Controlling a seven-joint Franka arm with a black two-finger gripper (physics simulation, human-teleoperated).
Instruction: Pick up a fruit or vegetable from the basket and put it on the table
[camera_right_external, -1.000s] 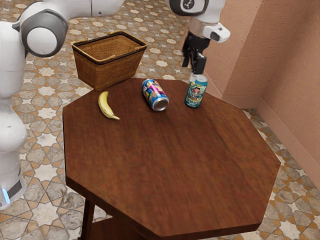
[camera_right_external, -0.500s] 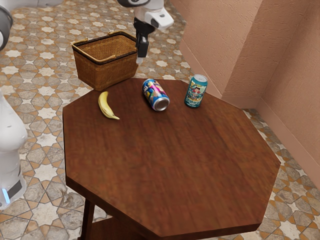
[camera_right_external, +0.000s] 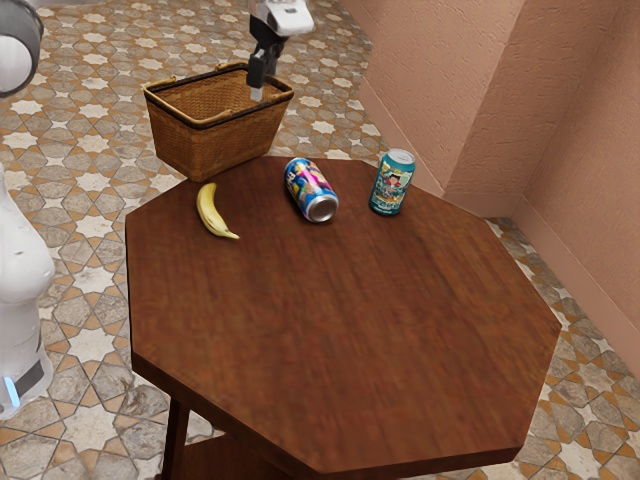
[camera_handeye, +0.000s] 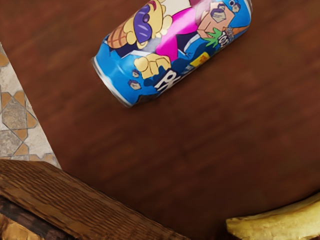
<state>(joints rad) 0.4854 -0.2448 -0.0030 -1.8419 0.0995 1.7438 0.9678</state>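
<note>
My gripper (camera_right_external: 257, 92) is at the wicker basket's end nearer the exterior view's right, around rim height, pointing down; from this side its fingers overlap, so their spacing cannot be told. The basket (camera_right_external: 215, 145) stands at the table's far edge, and it looks empty. A yellow banana (camera_right_external: 212, 212) lies on the wooden table (camera_right_external: 340, 330) in front of the basket. In the wrist view, part of the basket's woven wall (camera_handeye: 75, 200) and one end of the banana (camera_handeye: 275, 222) appear.
A colourful can (camera_right_external: 311, 190) lies on its side near the basket; the wrist view has this can (camera_handeye: 170, 45) too. A teal can (camera_right_external: 391, 183) stands upright farther toward the exterior view's right. A pink wall (camera_right_external: 470, 100) rises beyond the table.
My hand has travelled from above the teal can toward the exterior view's left, past the lying can, to the basket. Cans, banana and basket have stayed where they were.
</note>
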